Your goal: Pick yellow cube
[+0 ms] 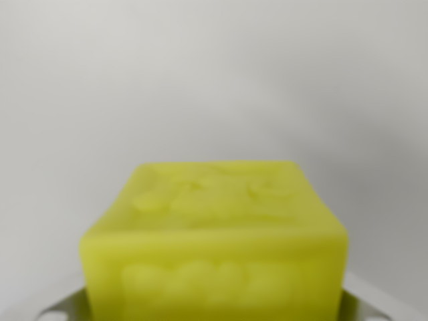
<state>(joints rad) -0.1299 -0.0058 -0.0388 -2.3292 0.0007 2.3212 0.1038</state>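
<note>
The yellow cube (pixel 214 234) fills the lower middle of the wrist view, very close to the camera and out of focus. Raised shapes show on its top and front faces. Pale parts of my gripper (pixel 214 307) appear at the bottom edge on both sides of the cube, one finger (pixel 63 306) on the wrist view's left and the other on the wrist view's right. Both meet the cube's side faces with no gap that I can see. The fingertips themselves are hidden by the cube and the frame edge.
Behind the cube there is only a plain, pale grey-white surface (pixel 214 73) with soft shading. No other object or edge is in view.
</note>
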